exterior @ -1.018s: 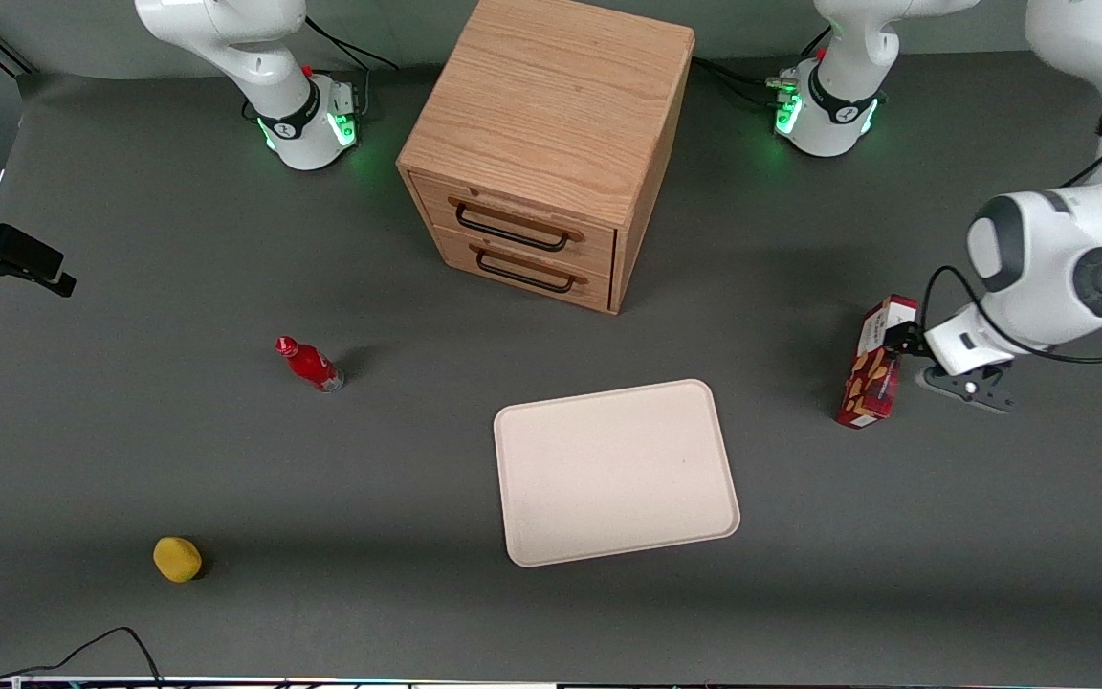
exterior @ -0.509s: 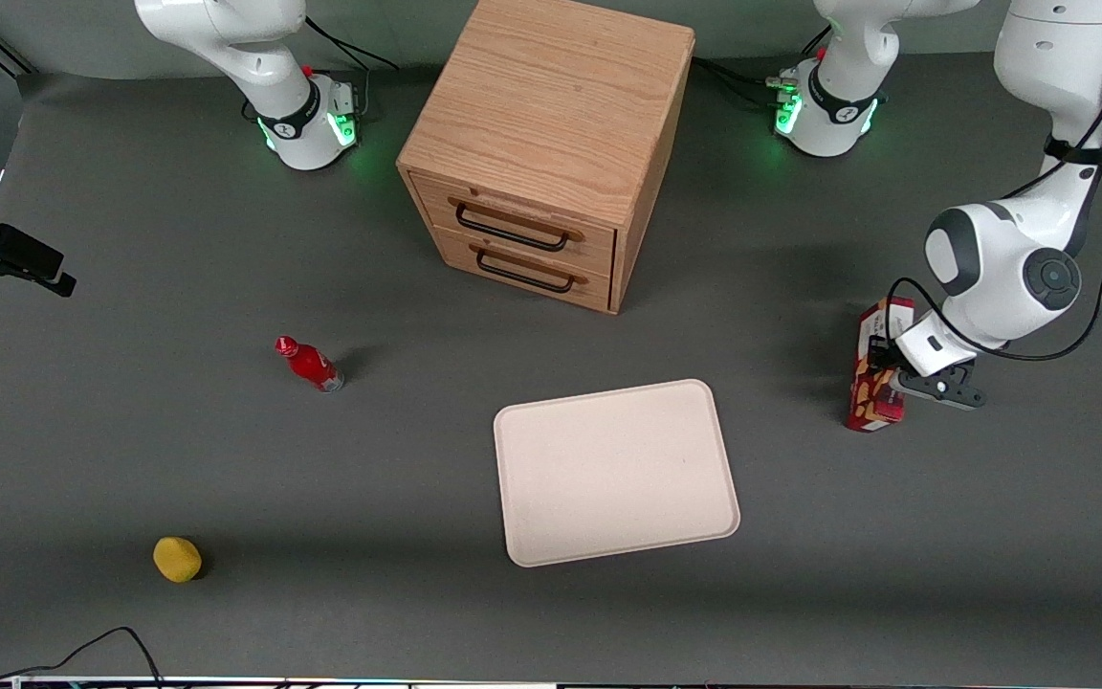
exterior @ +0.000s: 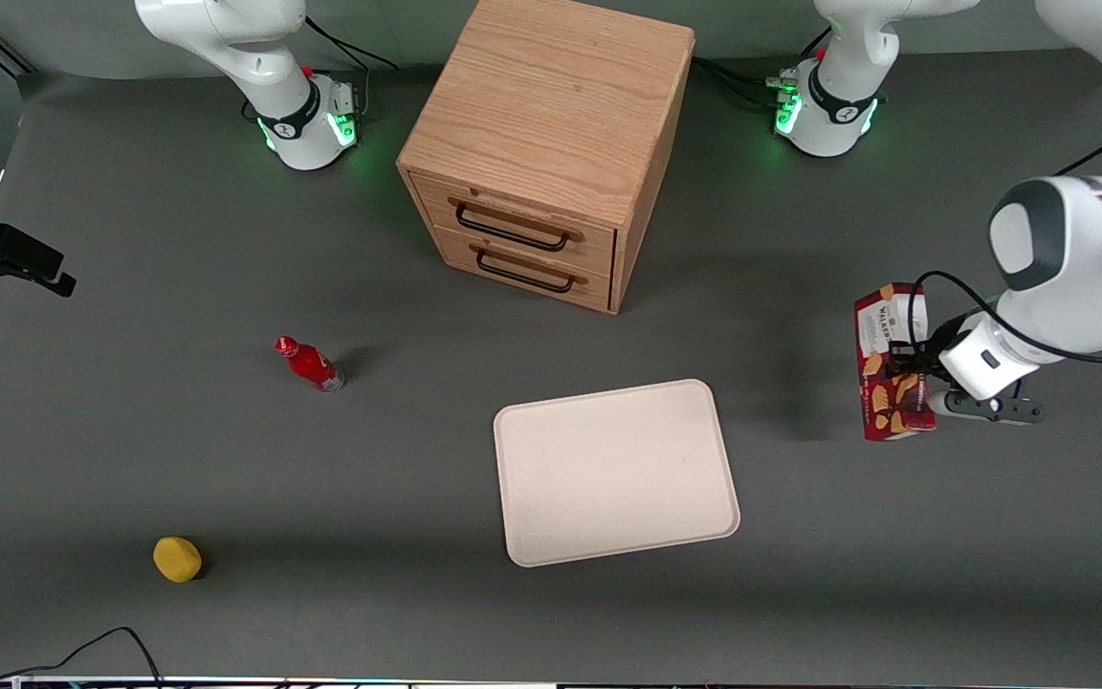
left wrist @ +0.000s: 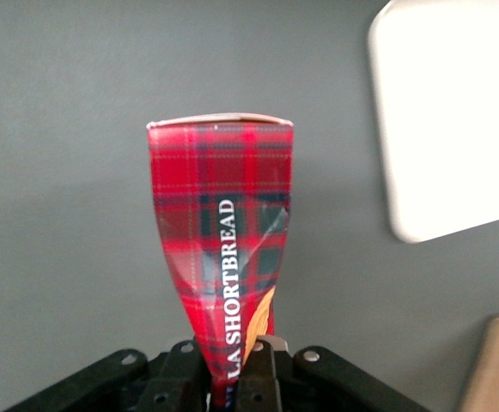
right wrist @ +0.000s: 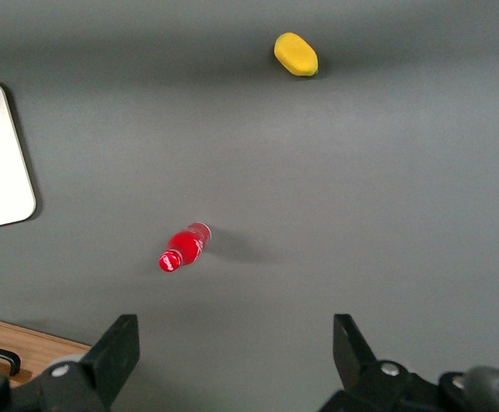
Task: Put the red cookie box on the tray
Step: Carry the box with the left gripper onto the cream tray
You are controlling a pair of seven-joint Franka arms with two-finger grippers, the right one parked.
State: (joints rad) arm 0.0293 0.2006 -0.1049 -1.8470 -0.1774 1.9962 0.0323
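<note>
The red cookie box (exterior: 886, 364), a slim tartan carton with cookie pictures and a white label panel, is held off the table toward the working arm's end, beside the tray. My left gripper (exterior: 907, 375) is shut on it. In the left wrist view the box (left wrist: 223, 257) sticks out from between the black fingers (left wrist: 262, 378), pinched and creased where they squeeze it. The tray (exterior: 615, 471) is a large cream-white rectangle lying flat on the grey table; its corner shows in the left wrist view (left wrist: 455, 120).
A wooden two-drawer cabinet (exterior: 546, 144) stands farther from the front camera than the tray. A small red bottle (exterior: 309, 364) and a yellow lemon-like object (exterior: 177, 559) lie toward the parked arm's end.
The gripper has closed on the box and lifted it off the table. The box now shows its front face higher up, and the arm has shifted outward.
</note>
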